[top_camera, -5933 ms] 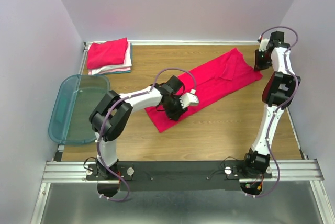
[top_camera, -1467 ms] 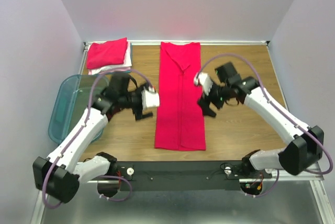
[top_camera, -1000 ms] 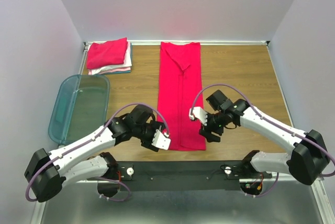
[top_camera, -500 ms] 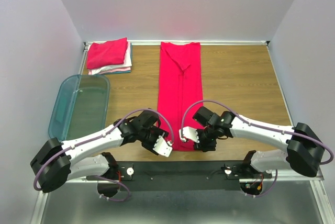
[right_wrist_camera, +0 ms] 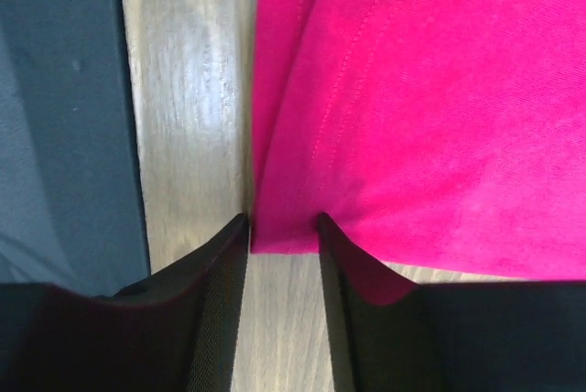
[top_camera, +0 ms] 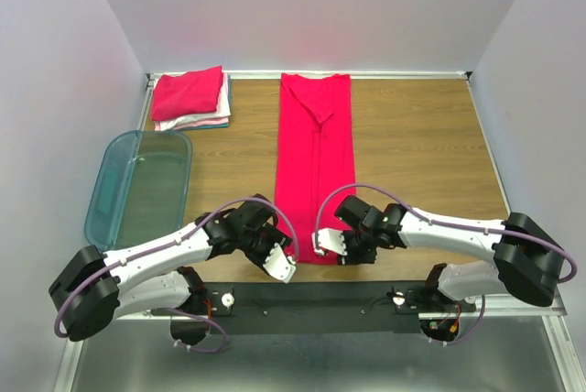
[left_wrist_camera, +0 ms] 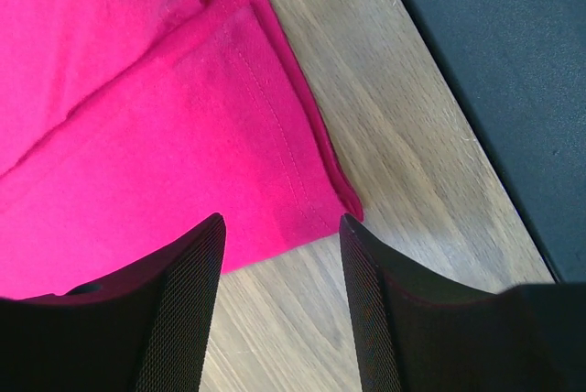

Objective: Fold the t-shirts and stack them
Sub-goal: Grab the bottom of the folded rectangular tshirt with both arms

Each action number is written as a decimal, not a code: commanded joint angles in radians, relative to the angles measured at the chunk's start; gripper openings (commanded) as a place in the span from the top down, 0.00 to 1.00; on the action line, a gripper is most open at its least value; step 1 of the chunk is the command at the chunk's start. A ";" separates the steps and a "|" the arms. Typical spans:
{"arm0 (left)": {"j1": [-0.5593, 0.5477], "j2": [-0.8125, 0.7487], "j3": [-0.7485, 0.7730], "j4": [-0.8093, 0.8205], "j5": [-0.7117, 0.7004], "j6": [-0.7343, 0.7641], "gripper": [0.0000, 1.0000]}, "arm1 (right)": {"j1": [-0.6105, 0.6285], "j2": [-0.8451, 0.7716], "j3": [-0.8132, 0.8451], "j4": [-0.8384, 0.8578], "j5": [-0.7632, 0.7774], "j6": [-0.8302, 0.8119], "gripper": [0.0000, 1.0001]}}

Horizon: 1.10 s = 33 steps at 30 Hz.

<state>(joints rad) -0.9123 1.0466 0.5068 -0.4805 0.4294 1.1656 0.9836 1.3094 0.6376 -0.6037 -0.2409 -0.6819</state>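
**A:** The red shirt [top_camera: 314,168] lies just as it did a second and a half ago. It is the arms that have moved, swinging from beside its middle down to its near hem.

**B:** Where does the shirt sit?

**A:** Flat on the wooden table [top_camera: 430,145], folded into a long narrow strip. It runs from the back edge toward the black rail [top_camera: 311,305], collar end far and hem end near.

**B:** Why are the grippers at the hem?

**A:** I'd judge the next fold takes the hem up toward the collar, so each one goes for a near corner. The left gripper [left_wrist_camera: 279,255] stands wide, and the corner lies in the gap between its fingers [left_wrist_camera: 174,319], which are not yet pinching it.

**B:** And the right?

**A:** The right gripper [right_wrist_camera: 282,255] is much narrower. The other hem corner sits in the slim gap between its fingers. A sliver of space shows on each side, so I read it as about to close, not closed.

**B:** Anything else changed?

**A:** Half a second ago both grippers were already near the hem. Now they have edged in onto the corners.

**B:** What lies farther out?

**A:** The stack of folded shirts [top_camera: 189,97] sits at the far left corner, red on top with white and pale teal beneath. That looks like where this one ends up. The teal bin [top_camera: 137,189] rests at the left edge, well apart from the strip.
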 commanded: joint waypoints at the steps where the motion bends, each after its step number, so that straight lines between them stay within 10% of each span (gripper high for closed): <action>1: -0.022 0.009 0.002 -0.012 -0.006 0.045 0.39 | 0.018 0.027 -0.055 0.050 0.032 0.007 0.60; 20: -0.122 0.227 0.061 -0.073 -0.109 0.114 0.56 | 0.018 0.044 -0.069 0.059 0.032 0.021 0.92; 28: -0.120 0.164 0.099 -0.066 -0.051 0.048 1.00 | 0.018 -0.038 -0.053 0.055 0.043 0.041 0.99; 33: -0.108 0.079 0.141 -0.055 -0.009 -0.026 1.00 | 0.017 -0.062 -0.013 0.047 0.095 0.044 1.00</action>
<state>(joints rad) -1.0275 1.1843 0.5999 -0.5320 0.3614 1.2076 0.9936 1.2778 0.6121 -0.5392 -0.1936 -0.6476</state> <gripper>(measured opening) 0.014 0.015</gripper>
